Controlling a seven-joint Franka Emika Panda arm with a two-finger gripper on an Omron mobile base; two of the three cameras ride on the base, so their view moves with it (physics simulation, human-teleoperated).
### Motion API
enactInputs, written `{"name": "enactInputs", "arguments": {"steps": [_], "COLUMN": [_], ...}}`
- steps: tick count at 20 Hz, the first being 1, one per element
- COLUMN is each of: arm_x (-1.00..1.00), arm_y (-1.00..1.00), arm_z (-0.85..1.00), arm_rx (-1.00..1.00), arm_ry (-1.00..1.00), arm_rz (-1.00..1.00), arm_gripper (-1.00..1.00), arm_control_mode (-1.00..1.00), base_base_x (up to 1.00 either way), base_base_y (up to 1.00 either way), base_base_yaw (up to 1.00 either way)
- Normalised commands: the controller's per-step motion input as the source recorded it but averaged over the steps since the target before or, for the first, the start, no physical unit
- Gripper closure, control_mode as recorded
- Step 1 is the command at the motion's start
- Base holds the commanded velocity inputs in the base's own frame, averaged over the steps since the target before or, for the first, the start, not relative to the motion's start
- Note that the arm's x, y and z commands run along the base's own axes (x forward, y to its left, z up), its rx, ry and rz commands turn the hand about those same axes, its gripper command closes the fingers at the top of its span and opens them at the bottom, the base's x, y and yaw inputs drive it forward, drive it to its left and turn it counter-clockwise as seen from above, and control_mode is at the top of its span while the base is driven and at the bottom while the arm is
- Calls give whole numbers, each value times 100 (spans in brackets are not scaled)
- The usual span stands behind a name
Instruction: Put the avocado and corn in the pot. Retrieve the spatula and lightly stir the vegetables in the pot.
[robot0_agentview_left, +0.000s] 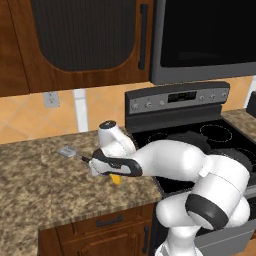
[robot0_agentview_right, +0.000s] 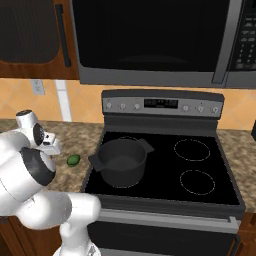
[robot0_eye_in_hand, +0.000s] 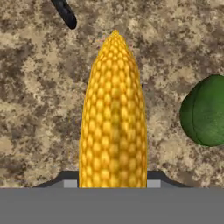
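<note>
The yellow corn (robot0_eye_in_hand: 113, 118) lies lengthwise on the granite counter, and its tip (robot0_agentview_left: 116, 179) pokes out under my hand. My gripper (robot0_agentview_left: 110, 174) is down at counter level, its fingers tight against both sides of the cob, shut on it. The dark-green avocado (robot0_eye_in_hand: 204, 111) rests just right of the corn in the hand view, and it sits left of the stove (robot0_agentview_right: 73, 160). The spatula (robot0_agentview_left: 66, 151) lies on the counter behind my hand, with the end of its black handle (robot0_eye_in_hand: 65, 15) beyond the corn's tip. The dark grey pot (robot0_agentview_right: 122, 161) stands on the stove's front left burner.
The black stove top (robot0_agentview_right: 200, 170) has a control panel (robot0_agentview_right: 160, 105) at the back and a microwave (robot0_agentview_right: 150, 40) above it. Wooden cabinets (robot0_agentview_left: 75, 40) hang over the counter (robot0_agentview_left: 35, 185). My own arm (robot0_agentview_left: 175, 160) reaches across the stove's left edge.
</note>
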Motion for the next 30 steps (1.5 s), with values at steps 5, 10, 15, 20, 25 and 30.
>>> {"name": "enactInputs", "arguments": {"steps": [5,10,15,20,25,30], "arm_x": [-19,1,0,-1,12,21], "arm_y": [-93,-15,-53,-89,-86,-94], "arm_z": [97,28,98,65,28,-8], "arm_rx": [12,5,0,0,0,-4], "arm_ry": [1,1,0,3,0,0], "arm_rz": [-12,1,-1,-11,-16,-17], "arm_gripper": [100,100,100,100,100,100], "arm_control_mode": [-100,-100,-100,-100,-100,-100], "base_base_x": [0,0,0,0,0,0], "base_base_y": [0,0,0,0,0,0], "base_base_yaw": [0,0,0,0,0,0]}}
